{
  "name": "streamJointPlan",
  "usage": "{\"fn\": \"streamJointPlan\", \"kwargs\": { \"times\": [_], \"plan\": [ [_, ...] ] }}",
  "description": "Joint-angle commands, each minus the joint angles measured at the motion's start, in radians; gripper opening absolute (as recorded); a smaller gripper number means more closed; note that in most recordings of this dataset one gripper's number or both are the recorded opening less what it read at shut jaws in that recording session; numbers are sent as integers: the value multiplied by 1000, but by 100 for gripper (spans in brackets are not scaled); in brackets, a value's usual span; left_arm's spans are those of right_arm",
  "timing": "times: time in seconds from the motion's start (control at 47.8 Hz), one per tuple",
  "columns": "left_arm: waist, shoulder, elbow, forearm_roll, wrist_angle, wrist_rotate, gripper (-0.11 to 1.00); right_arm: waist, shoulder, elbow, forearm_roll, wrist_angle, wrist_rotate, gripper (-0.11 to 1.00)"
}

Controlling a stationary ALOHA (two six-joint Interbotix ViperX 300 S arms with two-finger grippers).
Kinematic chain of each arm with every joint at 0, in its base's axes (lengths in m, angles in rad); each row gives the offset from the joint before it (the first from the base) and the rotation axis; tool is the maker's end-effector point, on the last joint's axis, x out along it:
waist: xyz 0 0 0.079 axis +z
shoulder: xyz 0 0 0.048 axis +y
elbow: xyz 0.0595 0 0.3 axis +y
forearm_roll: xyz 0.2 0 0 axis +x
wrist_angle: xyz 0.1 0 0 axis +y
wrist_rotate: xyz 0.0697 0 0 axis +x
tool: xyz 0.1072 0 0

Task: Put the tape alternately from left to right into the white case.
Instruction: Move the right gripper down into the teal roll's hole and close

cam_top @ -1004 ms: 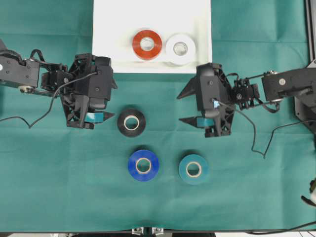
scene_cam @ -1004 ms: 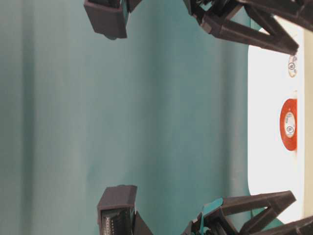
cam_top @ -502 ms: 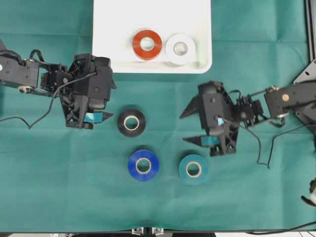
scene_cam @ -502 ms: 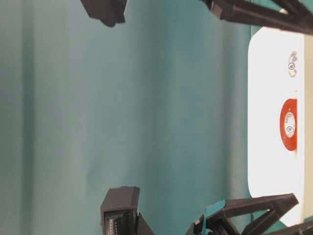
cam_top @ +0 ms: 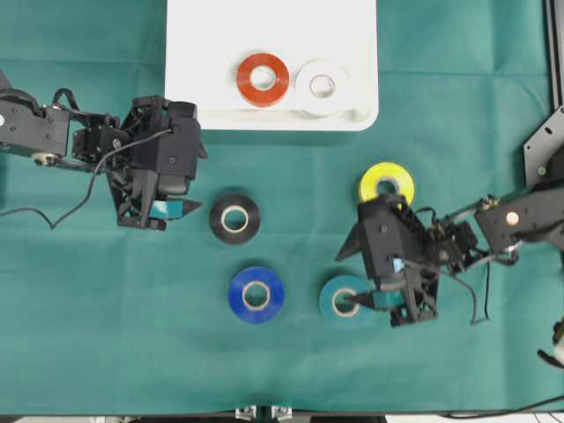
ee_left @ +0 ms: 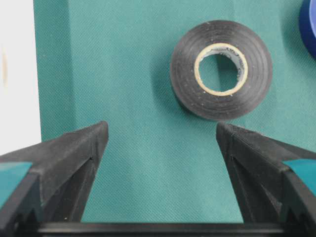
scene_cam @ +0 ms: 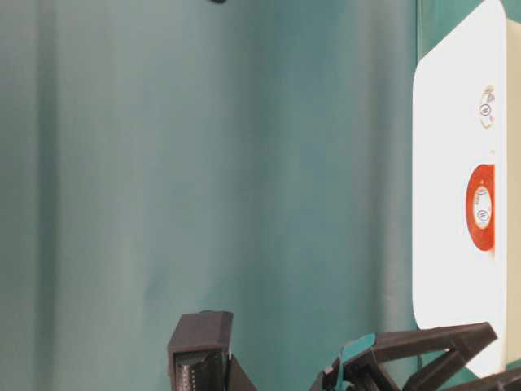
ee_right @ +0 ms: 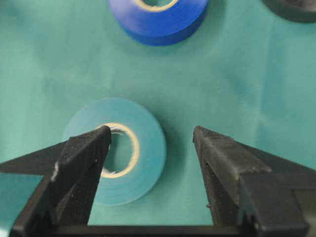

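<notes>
The right gripper hangs wide open and empty over the teal roll on the cloth, one finger above its core. It should center, so the jaws take one wall cleanly, then carry it to the white case

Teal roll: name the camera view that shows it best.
The right wrist view: the teal roll is large in the frame, core visible, one finger over it. Overhead, it is small and partly covered by the right gripper. The table-level and left wrist views miss it.

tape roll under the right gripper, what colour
Teal tape roll with a pale core, clearest in the right wrist view.
</notes>
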Motion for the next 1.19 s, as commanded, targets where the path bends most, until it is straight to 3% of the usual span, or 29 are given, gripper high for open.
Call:
{"fn": "streamJointPlan", "kwargs": {
  "times": [0.0, 0.523, 1.171],
  "plan": [
    [-3, -20, -9, 0, -8, 0, 69, 5, -3, -17, 0, -3, 5, 74],
    [-3, -14, -15, 0, -14, -2, 69, 26, 75, -43, 0, -3, 46, 73],
    [-3, -14, -8, 0, -18, -2, 69, 21, 160, -75, 0, 11, 48, 74]
  ]
}}
